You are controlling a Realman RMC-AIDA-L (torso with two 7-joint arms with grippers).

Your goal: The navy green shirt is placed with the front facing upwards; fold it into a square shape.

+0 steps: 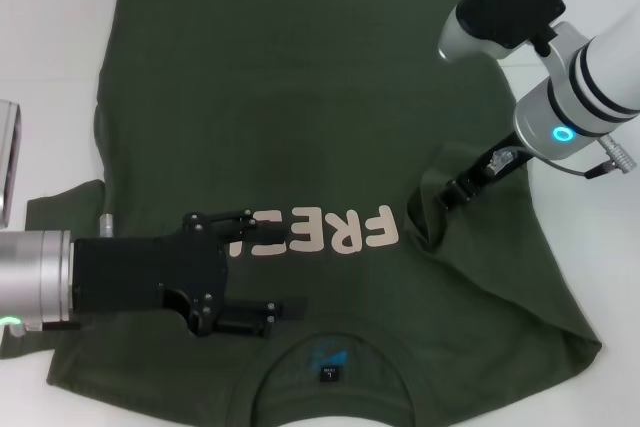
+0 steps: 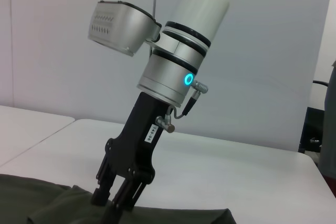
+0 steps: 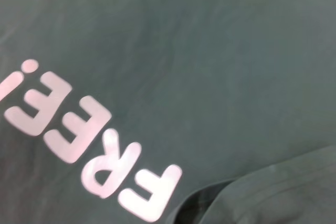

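The navy green shirt [image 1: 300,107] lies spread face up on the white table [image 1: 50,37], its collar and black neck label [image 1: 327,375] nearest me and the pale "FREE!" lettering [image 1: 340,232] across the chest. My right gripper [image 1: 452,197] is part open at a small ridge of the shirt's cloth by the right sleeve. The left wrist view shows that same right gripper [image 2: 112,201] part open at the cloth [image 2: 47,203]. My left gripper [image 1: 272,269] hovers open over the left end of the lettering, holding nothing. The right wrist view shows the lettering [image 3: 89,150] and a raised fold [image 3: 268,198].
My left arm's silver-grey wrist camera shows at the head view's left edge, beside the shirt's left sleeve [image 1: 50,212]. Bare white table surrounds the shirt on the left and right. In the left wrist view, dark equipment [image 2: 316,129] stands beyond the table's far side.
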